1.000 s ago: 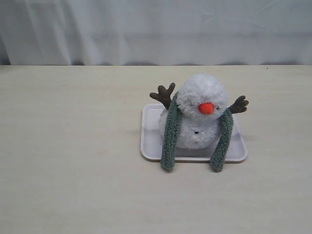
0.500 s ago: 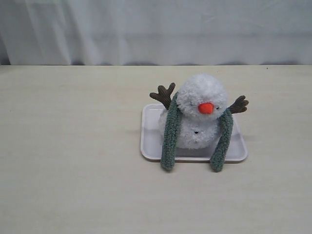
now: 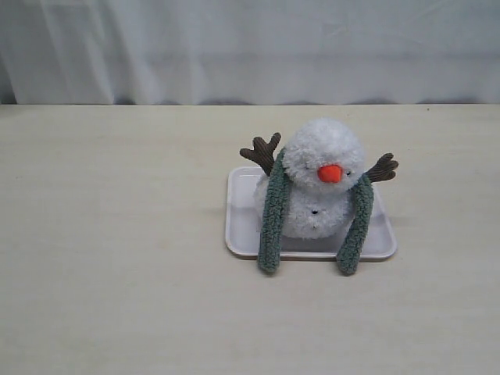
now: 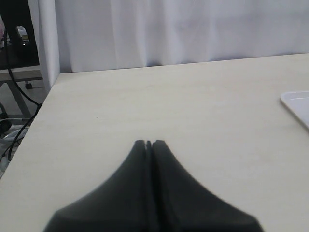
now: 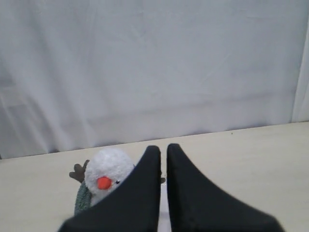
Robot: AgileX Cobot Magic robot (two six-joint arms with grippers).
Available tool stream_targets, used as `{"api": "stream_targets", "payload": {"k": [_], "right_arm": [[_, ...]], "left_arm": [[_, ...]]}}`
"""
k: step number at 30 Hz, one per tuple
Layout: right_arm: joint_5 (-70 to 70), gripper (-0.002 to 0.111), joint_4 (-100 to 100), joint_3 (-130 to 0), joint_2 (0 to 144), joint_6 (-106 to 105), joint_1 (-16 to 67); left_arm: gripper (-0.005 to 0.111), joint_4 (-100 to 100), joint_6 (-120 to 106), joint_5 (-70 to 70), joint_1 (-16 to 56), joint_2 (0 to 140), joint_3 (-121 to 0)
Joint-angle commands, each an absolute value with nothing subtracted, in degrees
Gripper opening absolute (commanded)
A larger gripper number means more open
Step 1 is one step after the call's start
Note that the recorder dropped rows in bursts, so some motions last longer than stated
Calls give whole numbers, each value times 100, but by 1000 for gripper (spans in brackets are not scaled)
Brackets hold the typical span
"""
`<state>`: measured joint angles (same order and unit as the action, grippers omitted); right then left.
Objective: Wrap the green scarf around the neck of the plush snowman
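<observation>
The plush snowman (image 3: 322,148) sits upright on a white tray (image 3: 238,226) at mid-table, its orange nose facing the front. The green scarf (image 3: 273,211) lies behind the snowman's neck (image 3: 291,181); its two ends hang down the front, left and right of the body, past the tray's front rim, uncrossed. Neither gripper shows in the exterior view. My left gripper (image 4: 149,142) is shut and empty over bare table. My right gripper (image 5: 163,147) is shut to a thin slit, holding nothing; past it are the snowman (image 5: 108,166) and the scarf (image 5: 83,195).
A white curtain (image 3: 250,47) hangs along the table's far edge. The left wrist view shows a corner of the tray (image 4: 297,104), the table's side edge (image 4: 34,121), and cables and a stand beyond it.
</observation>
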<state>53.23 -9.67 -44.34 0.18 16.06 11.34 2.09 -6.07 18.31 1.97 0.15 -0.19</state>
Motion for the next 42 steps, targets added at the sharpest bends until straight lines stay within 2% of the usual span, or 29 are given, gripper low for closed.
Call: {"api": "stream_targets", "payload": {"k": [1,8,12,17,22,32,42], "right_arm": [[5299,4,-876,-4443,0,1579,663],[4990,4,-781,-4418,0,1523,332],[4066,4,-527,-4154,0,974,320],[2768,4,-384,-3511,0,488,307],[2002,4,-375,-2865,0,307,-45],[-385,4,-361,-926,0,128,-391],[-591,4,-41,0,0,-690,-391]], "left_arm": [[0,218,-570,1771,173,0,0],[0,218,-570,1771,173,0,0],[0,218,-570,1771,173,0,0],[0,218,-570,1771,173,0,0],[0,218,-570,1771,173,0,0],[0,218,-570,1771,173,0,0],[0,218,-570,1771,173,0,0]]}}
